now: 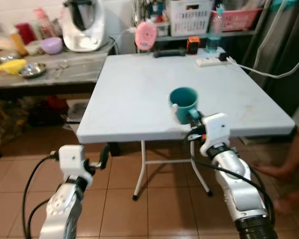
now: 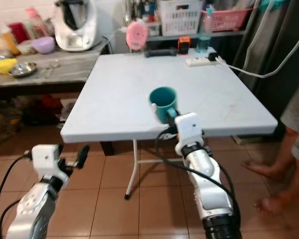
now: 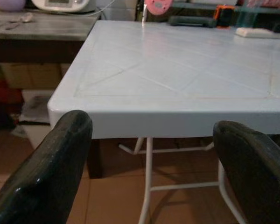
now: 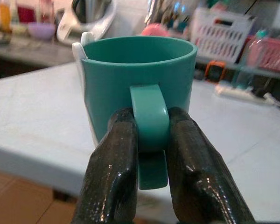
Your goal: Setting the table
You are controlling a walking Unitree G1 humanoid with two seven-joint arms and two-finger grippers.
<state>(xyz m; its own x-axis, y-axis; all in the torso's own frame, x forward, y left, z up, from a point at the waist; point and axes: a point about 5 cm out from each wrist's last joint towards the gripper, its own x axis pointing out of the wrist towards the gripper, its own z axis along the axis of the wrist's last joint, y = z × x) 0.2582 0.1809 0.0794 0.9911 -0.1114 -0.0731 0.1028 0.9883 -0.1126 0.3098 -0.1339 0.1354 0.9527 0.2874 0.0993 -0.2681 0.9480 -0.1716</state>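
Note:
A teal mug [image 1: 183, 103] is held upright just above the near edge of the white folding table [image 1: 134, 89]. My right gripper [image 1: 193, 119] is shut on the mug's handle [image 4: 149, 116], one black finger [image 4: 113, 172] on each side of it. A white part [image 4: 81, 51] shows at the mug's left side. My left gripper [image 1: 103, 157] is open, low at the front left, before the table's near left corner [image 3: 60, 105].
A power strip [image 1: 209, 61] with a white cable, a pink clock [image 1: 146, 35] and a black bar [image 1: 169, 52] lie at the table's far edge. A counter [image 1: 45, 69] with bowls and an appliance stands at left. A person's bare feet [image 1: 279, 174] stand at right on the tiled floor.

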